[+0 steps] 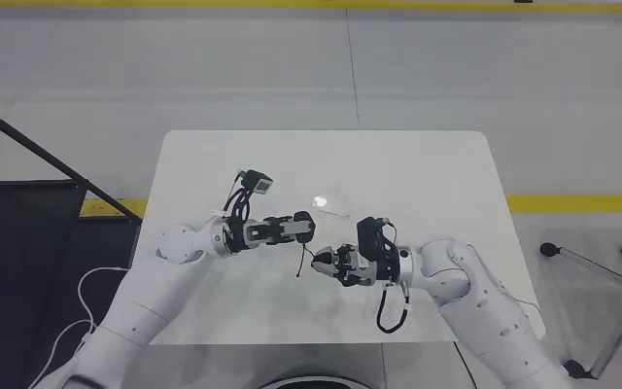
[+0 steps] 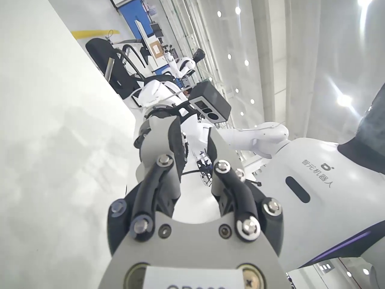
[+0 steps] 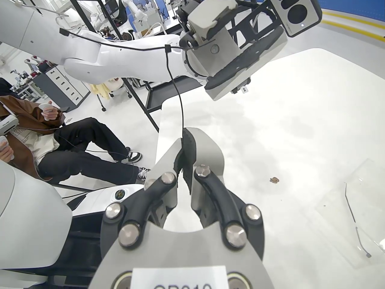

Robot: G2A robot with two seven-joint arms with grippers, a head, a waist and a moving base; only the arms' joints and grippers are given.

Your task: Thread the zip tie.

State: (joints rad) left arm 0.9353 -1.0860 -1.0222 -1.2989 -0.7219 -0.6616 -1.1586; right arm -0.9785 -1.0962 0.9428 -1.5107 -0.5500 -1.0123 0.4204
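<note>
Zip tie [image 3: 178,91] [image 1: 302,261] is pinched at one end by the right gripper [image 3: 183,139] [image 1: 319,265], jaws pressed together, above the near middle of the table [image 1: 437,175]; its head sits just beside the left gripper [image 2: 194,133] [image 1: 303,229], jaws a bit spread; clear bag [image 3: 355,188] lies farther back.

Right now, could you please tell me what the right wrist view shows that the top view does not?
Only the right wrist view: the right gripper up close, its fingers pinched shut on the black zip tie, and a small brown speck on the table. Only the top view: the table's whole outline. Both: the zip tie running from the right gripper toward the left gripper, and a clear bag lying on the table.
</note>
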